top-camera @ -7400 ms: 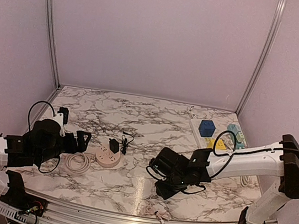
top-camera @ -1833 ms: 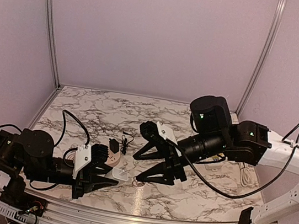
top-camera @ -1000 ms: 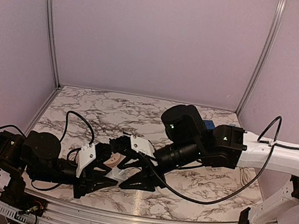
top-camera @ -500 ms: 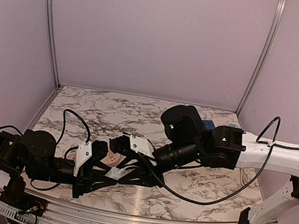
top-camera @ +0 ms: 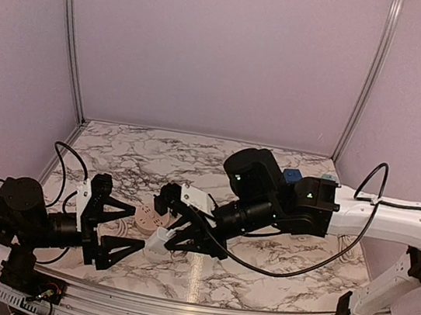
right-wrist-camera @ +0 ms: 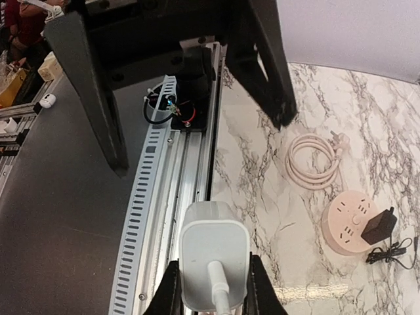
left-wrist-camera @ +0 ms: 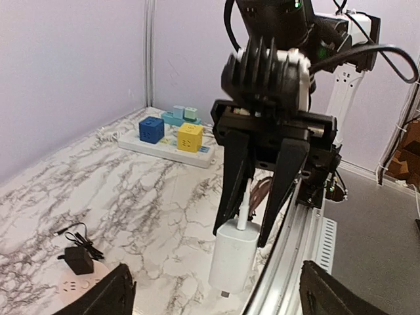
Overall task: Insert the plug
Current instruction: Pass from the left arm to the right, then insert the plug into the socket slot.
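The white plug point(left-wrist-camera: 233, 256) hangs in the air just on the near side of the round socket hub point(right-wrist-camera: 348, 220), lifted clear of the marble table point(top-camera: 217, 166). It is pinched at its cable end by the right gripper point(left-wrist-camera: 241, 233), whose fingers press on its two smooth flanks. Its prong end points away from that gripper, toward the left arm and the rail point(right-wrist-camera: 164, 197) at the table's near edge rather than down at the hub. The left gripper point(top-camera: 126, 228) is held high above the table on the hub's near-left side, its jaws spread wide and holding nothing, so nothing steadies the hub. A black adapter point(right-wrist-camera: 378, 226) already sits in one of the hub's sockets, its thin lead trailing off behind. A coiled cord point(right-wrist-camera: 314, 161) lies just beside the hub, and a long power strip point(left-wrist-camera: 157, 146) carrying coloured cubes lies well apart at the far right. The likely trouble is in the approach. The plug must be turned before its prongs face a socket, and a fingertip pinch on slick plastic could let it twist or slip once it is pushed. The hub looks light and loose, so an off-centre press could shove or tip it instead of seating the prongs. The black adapter narrows the free room on the hub's face, and a small sideways error would land the plug on it. The two arms are also close together here, so a hasty swing could knock them.
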